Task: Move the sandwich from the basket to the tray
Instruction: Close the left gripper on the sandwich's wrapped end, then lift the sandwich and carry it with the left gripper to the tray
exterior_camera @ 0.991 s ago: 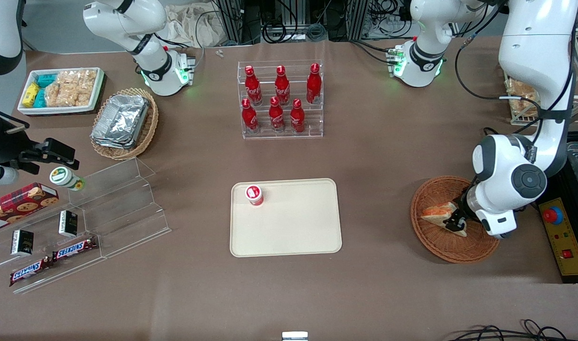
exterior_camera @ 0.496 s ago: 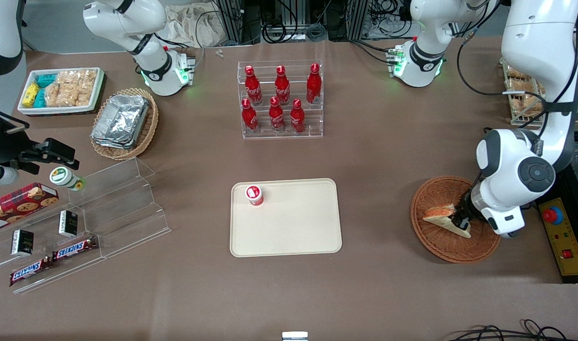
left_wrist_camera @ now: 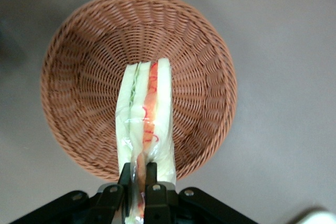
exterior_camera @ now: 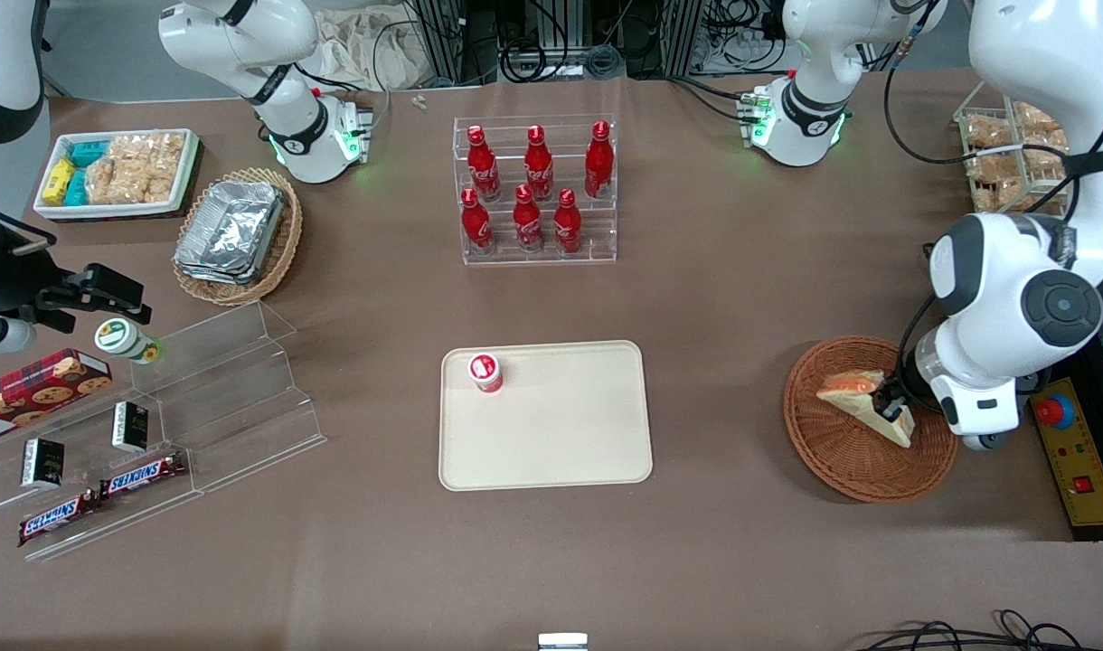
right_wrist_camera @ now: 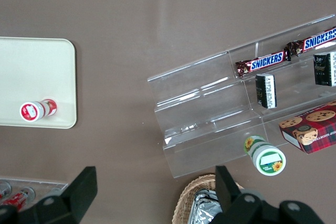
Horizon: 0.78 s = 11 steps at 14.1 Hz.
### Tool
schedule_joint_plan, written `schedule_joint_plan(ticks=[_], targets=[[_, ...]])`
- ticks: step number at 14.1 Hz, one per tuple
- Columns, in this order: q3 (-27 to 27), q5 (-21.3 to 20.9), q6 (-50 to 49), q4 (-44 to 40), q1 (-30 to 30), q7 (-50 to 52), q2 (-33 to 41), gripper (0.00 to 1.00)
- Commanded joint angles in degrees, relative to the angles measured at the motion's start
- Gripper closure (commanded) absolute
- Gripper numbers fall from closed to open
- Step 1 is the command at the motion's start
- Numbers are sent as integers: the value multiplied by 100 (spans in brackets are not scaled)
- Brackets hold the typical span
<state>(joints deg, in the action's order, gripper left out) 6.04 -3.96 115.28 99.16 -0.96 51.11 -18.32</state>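
Brown tabletop, front and wrist views, with the working arm at its own end of the table. The gripper (exterior_camera: pixel 893 411) hangs over the basket (exterior_camera: pixel 823 457), its fingers (left_wrist_camera: pixel 151 174) pressed onto one corner of the sandwich (exterior_camera: pixel 863 398), pinching the wrapped wedge between them. From the fingers the sandwich extends outward edge-on, its orange-red and green filling facing the wrist camera, with the basket's woven floor showing below and around it (left_wrist_camera: pixel 84 77). Compared with the frames a second and half a second earlier, the wrist and the wedge sit higher and have drawn slightly toward the basket's rim nearest the arm; the wedge's free end, which lay low against the weave, now appears lifted, though contact between its lower tip and the wicker cannot be ruled out. This is judged to mark the lift-off stage: the grasp is made and the carry not yet begun. The tray (exterior_camera: pixel 560 452) lies well apart from the fingers, toward the table's middle, holding only a small red-capped bottle (exterior_camera: pixel 485 372) near one corner, so most of its surface is free. A corner pinch on soft bread may let the wedge swing or slip.
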Motion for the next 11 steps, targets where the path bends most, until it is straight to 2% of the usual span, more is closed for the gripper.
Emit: schedule_joint_plan(ticks=[1, 3, 6, 11], targets=[[29, -79, -1222, -1080, 69, -802, -110, 100], [29, -79, -1718, -1504, 236, -971, -164, 100], [99, -44, -1737, -1601, 333, -989, -120, 100], [705, -175, -1763, -1637, 413, -1076, -137, 100]])
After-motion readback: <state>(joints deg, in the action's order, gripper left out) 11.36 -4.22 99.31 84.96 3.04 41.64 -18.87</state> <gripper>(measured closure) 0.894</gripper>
